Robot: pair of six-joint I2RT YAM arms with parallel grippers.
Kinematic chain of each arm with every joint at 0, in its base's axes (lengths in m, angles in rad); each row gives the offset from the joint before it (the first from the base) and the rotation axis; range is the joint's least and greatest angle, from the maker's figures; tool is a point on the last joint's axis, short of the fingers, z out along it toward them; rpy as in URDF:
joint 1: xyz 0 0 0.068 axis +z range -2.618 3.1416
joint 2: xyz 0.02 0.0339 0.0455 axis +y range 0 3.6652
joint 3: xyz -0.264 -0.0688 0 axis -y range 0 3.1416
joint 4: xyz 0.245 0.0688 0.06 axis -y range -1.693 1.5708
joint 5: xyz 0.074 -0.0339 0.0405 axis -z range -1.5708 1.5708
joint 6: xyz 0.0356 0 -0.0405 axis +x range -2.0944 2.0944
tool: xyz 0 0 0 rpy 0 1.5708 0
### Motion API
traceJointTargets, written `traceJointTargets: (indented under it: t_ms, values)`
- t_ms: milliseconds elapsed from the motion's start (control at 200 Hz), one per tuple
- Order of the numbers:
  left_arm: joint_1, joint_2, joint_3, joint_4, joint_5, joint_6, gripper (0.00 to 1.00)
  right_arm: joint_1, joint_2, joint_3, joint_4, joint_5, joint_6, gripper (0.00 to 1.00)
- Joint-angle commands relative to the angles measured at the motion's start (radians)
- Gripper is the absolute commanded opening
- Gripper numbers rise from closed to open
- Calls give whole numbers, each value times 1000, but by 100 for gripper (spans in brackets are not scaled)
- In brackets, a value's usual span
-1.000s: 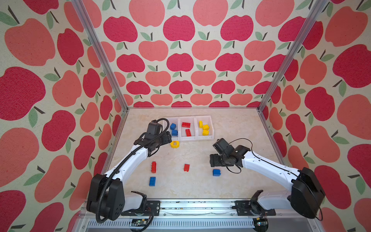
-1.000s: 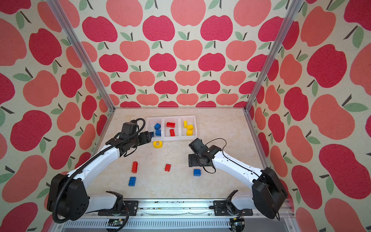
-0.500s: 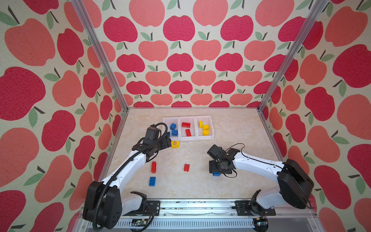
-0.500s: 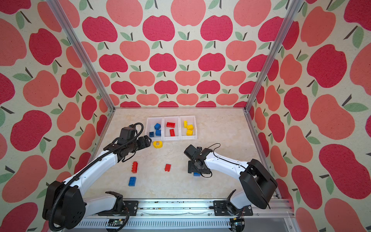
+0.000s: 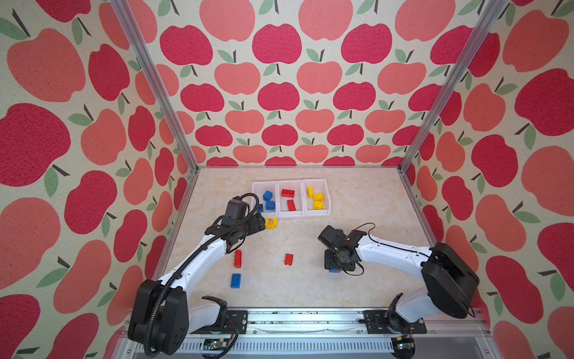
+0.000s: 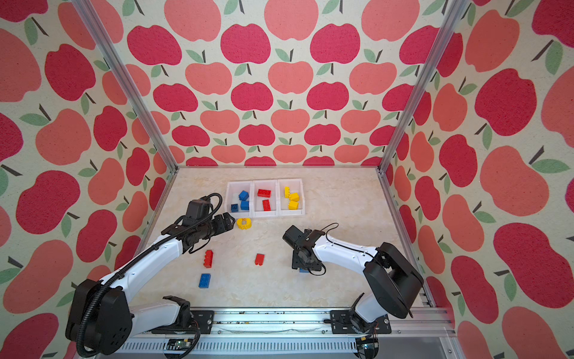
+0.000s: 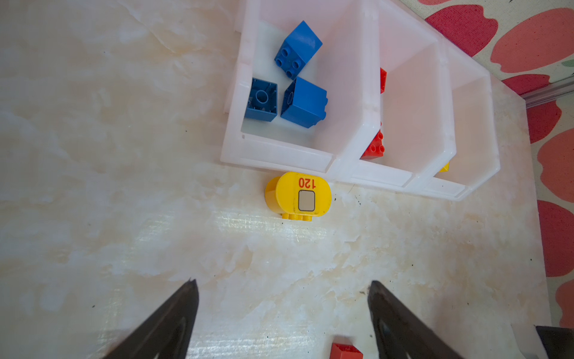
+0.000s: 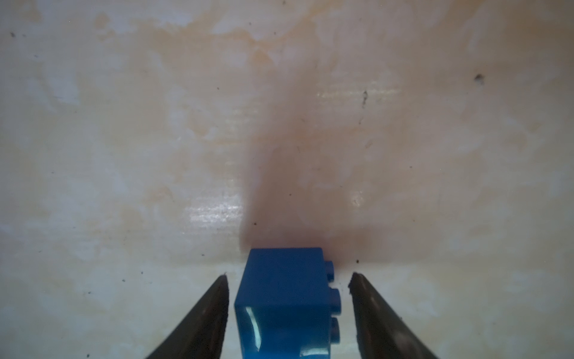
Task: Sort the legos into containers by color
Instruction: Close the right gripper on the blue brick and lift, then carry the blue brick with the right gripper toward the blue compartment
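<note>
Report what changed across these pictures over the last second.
The right hand came down over the loose blue brick and now straddles it, jaws narrowing, with gaps still showing on both sides. The left hand, open, drew back slightly from the containers. The two red bricks, the other blue brick, the yellow piece and the binned bricks stayed put.

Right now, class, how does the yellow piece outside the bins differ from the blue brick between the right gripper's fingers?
The yellow piece is rounded and printed 120; the blue brick is boxy and plain. The yellow piece lies beside the containers with no gripper around it; the blue brick sits between the right gripper's open jaws. Both lie studs sideways.
</note>
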Motion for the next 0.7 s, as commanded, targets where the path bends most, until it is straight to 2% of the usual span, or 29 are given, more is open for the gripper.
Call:
traceJointTargets:
  t_ms: [0,395,690]
  values:
    - [8,-24,-9,11,11,-6,88,10,12,-10,4,-3,17,60]
    - [14,-28,-15,10,13,-7,89,10,23,-8,5,-6,16,40]
    - [27,-62,-37,-4,20,-9,90,17,-1,76,-24,14,-55,38]
